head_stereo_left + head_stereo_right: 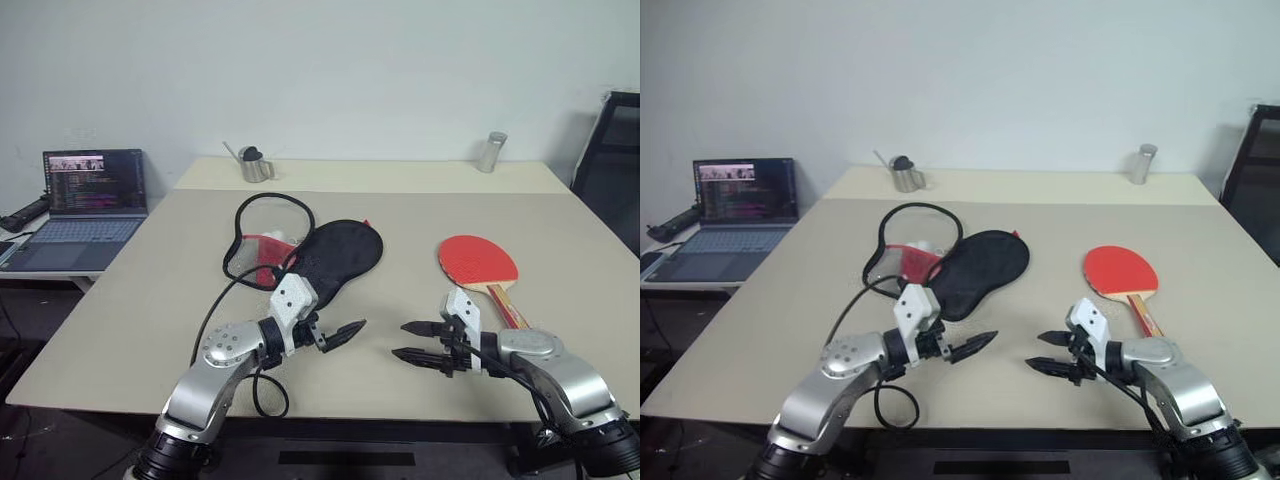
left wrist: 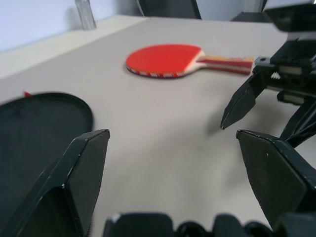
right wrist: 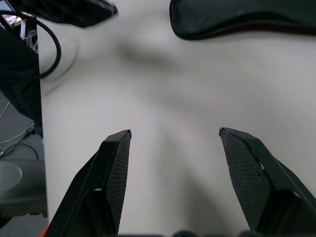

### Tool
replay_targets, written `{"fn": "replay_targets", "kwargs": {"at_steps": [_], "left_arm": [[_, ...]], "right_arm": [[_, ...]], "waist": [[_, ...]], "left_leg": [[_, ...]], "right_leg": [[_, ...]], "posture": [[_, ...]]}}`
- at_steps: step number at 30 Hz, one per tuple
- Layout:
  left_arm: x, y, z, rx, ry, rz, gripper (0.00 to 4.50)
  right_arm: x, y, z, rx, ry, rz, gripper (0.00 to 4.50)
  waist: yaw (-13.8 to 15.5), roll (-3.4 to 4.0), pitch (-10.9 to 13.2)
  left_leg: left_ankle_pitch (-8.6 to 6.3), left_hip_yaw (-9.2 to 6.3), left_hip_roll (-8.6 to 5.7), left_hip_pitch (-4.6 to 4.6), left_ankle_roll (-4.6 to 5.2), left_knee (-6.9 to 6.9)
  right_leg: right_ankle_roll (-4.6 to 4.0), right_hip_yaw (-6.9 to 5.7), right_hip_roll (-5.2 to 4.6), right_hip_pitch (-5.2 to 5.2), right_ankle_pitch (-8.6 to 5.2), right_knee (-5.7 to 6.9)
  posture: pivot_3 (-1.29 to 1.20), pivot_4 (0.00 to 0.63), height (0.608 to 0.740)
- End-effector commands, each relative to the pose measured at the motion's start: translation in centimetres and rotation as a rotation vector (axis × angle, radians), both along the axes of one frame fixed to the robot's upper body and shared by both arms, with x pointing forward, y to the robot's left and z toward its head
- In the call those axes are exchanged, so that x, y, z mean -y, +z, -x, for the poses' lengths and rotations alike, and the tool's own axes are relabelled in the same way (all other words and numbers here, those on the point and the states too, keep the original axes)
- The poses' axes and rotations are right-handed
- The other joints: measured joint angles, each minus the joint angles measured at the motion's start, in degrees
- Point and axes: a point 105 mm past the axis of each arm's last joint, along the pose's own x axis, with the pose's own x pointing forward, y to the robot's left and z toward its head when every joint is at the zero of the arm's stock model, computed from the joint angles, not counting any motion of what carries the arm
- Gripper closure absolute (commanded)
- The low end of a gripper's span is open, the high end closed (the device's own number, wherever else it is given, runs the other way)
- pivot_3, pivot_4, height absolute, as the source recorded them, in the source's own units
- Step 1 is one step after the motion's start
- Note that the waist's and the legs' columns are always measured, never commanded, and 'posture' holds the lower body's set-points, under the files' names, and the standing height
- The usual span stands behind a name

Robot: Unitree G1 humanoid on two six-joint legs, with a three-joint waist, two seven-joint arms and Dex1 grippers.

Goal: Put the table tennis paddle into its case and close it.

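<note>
Table tennis paddle [image 1: 479, 262], red rubber face up with striped light-wood handle, lies on the beige table [image 1: 150, 290] ahead of the right gripper [image 1: 421, 342], whose fingers are spread and empty. Left wrist view: left gripper [image 2: 173, 143] gapes wide — nothing held — beside the black fabric case [image 2: 34, 133]. Right wrist view: bare tabletop between the fingers, the case's zipped edge beyond — likely poised to reach.

Silver-grey rounded metal forearms, white wrist blocks, black pointed two-fingered left end effector [image 1: 345, 331] and right end effector [image 1: 412, 341], looping black cables
</note>
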Motion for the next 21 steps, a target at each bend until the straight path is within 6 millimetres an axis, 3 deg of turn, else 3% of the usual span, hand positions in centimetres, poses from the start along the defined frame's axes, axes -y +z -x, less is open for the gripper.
{"fn": "replay_targets", "kwargs": {"at_steps": [1, 11, 21], "left_arm": [[0.8, 0.5, 0.0, 0.028, 0.021, 0.066, 0.00], [1.1, -0.2, 1.6, -0.020, -0.074, 0.062, 0.00], [-1.2, 1.8, 0.6, 0.024, -0.110, 0.047, 0.00]], "right_arm": [[-0.6, 0.7, 0.3, 0.030, 0.029, 0.001, 1.39], [-1.4, 2.0, 0.1, 0.022, -0.033, -0.067, 1.39], [-5.3, 4.0, -1.8, 0.024, -0.070, -0.186, 1.39]], "waist": [[0.2, -0.02, 0.0], [0.3, -0.04, 0.0], [0.2, -0.06, 0.0]], "left_leg": [[0.00, -0.01, 0.00, 0.00, 0.00, 0.02], [0.00, -0.03, -0.01, 0.01, 0.00, 0.05], [0.00, -0.03, -0.01, 0.01, 0.00, 0.04]], "right_leg": [[0.00, -0.01, 0.00, 0.01, 0.00, 0.00], [0.00, -0.03, -0.01, 0.05, 0.00, 0.00], [0.00, -0.03, -0.01, 0.03, 0.00, 0.00]], "posture": [[0.00, 0.150, 0.740], [0.00, 0.150, 0.740], [0.00, 0.150, 0.740]]}}
